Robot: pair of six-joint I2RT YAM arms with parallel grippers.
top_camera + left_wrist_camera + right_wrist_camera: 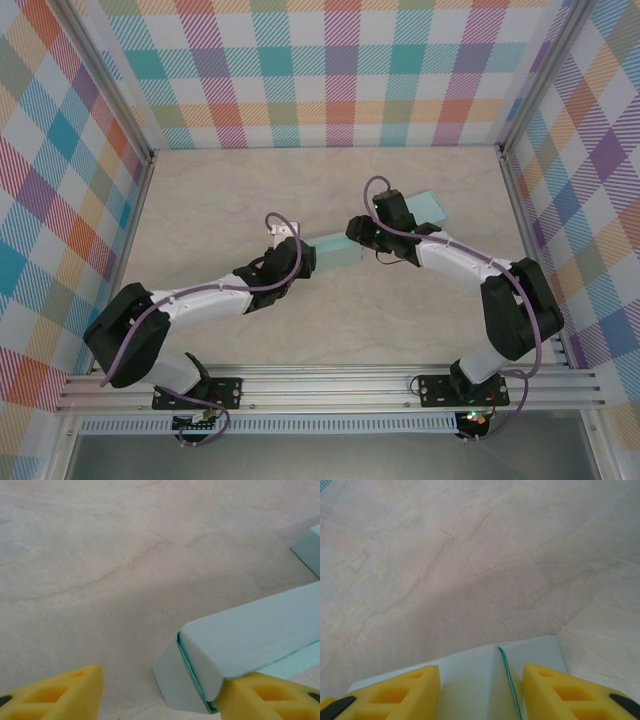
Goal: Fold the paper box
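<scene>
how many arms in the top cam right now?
2. The left arm reaches from the lower left to the left end of the box; the right arm reaches from the lower right to the box's right end. No others seem hidden.

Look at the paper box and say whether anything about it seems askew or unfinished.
On the paper box, the end flap gapes slightly along its seam in the left wrist view, so that end looks not fully shut.
</scene>
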